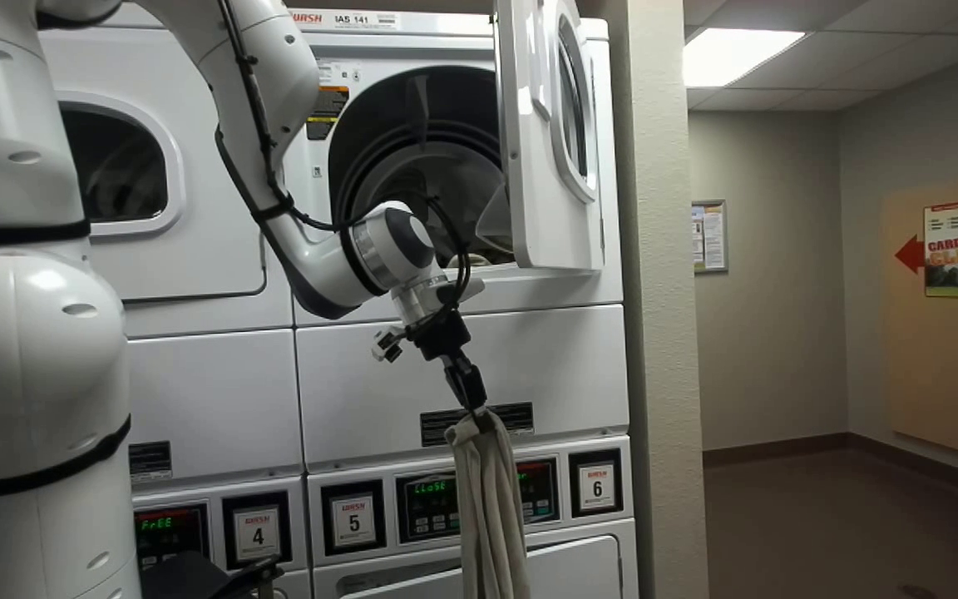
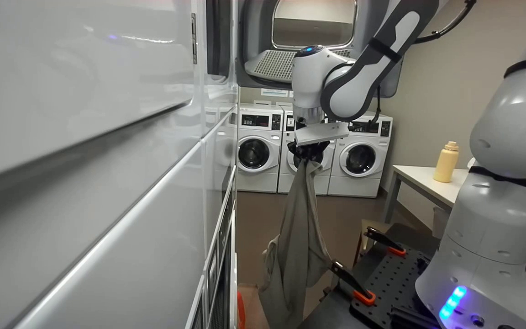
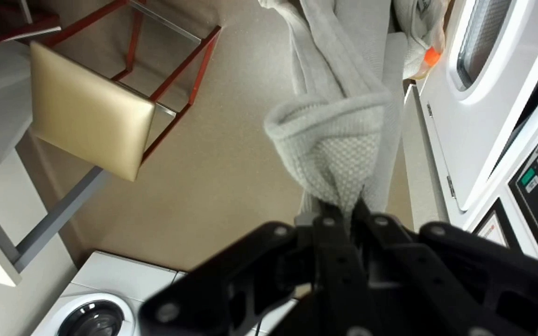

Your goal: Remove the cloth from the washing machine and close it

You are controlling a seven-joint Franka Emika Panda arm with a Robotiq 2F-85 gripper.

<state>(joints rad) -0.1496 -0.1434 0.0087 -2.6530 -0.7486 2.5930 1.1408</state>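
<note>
Notably, open drum (image 1: pixel 433 170): seen only in an exterior view.
Arm (image 1: pixel 267 91): bent, pointing downward.
Fingers (image 3: pixel 332 235): nearly together, gripping hanging cloth (image 1: pixel 487 507).

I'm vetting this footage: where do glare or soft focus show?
In an exterior view, the ceiling light burns out to white; in an exterior view, the glossy white panel carries a bright streak and a bluish glint; in the wrist view, the near parts of the gripper look soft, though knit texture shows on the cloth.

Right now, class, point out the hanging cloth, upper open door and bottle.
Hanging cloth (image 2: pixel 297 237): in an exterior view, middle.
Upper open door (image 1: pixel 539 166): in an exterior view, panel.
Bottle (image 2: pixel 446 164): in an exterior view, body.
</note>
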